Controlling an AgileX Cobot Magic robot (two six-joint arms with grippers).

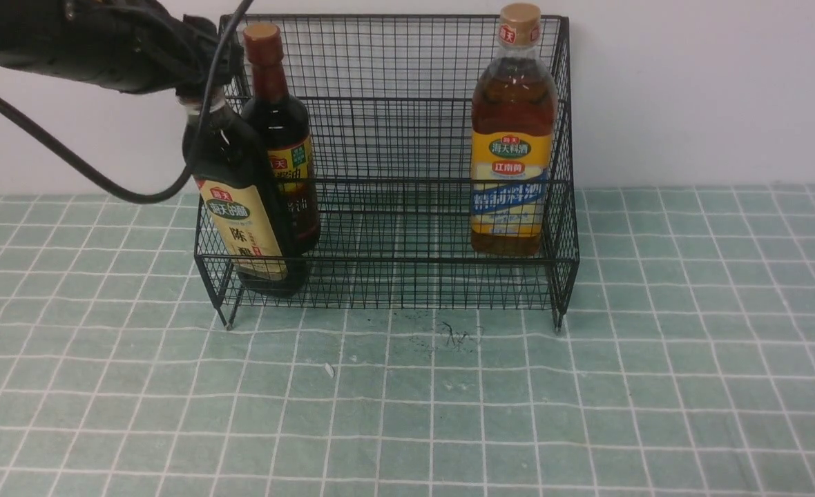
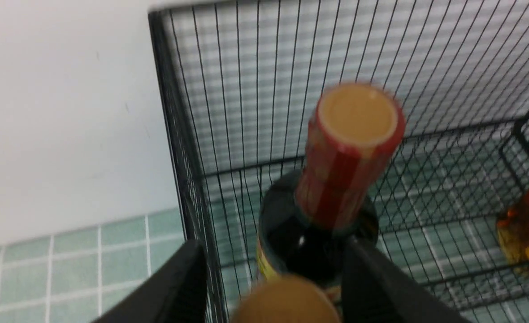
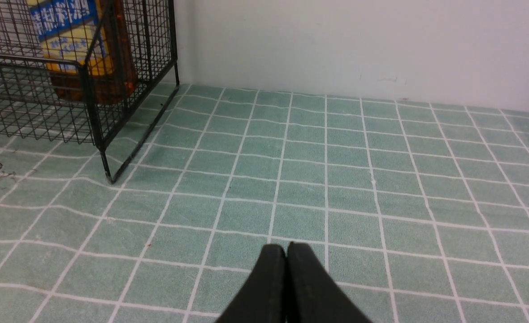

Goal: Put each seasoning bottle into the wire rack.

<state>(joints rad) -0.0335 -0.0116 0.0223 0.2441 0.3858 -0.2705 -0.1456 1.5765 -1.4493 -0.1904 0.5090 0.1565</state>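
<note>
Reaches in from the left with the black left gripper (image 2: 273,255), fingers apart on either side of the orange-gold cap of the tall dark glass bottle with a cream label (image 1: 242,214); cannot tell whether pinching it. Has that bottle inside the left end of the wide black wire-mesh rack (image 1: 387,259), in the front part, tilted, with neck towards the left and base towards the right. Just behind it, also in the rack, has the dark glass bottle with a reddish-brown neck (image 1: 276,131), nearly upright and partly hidden. At the rack's right end, has the clear bottle of amber liquid with a yellow-blue label (image 1: 513,138), standing well apart from both. Keeps to the green, white-gridded tabletop (image 1: 407,414) with the rack, against a pale wall (image 1: 711,90). Shows the black right gripper (image 3: 285,247) over the tabletop, fingers pressed together.
</note>
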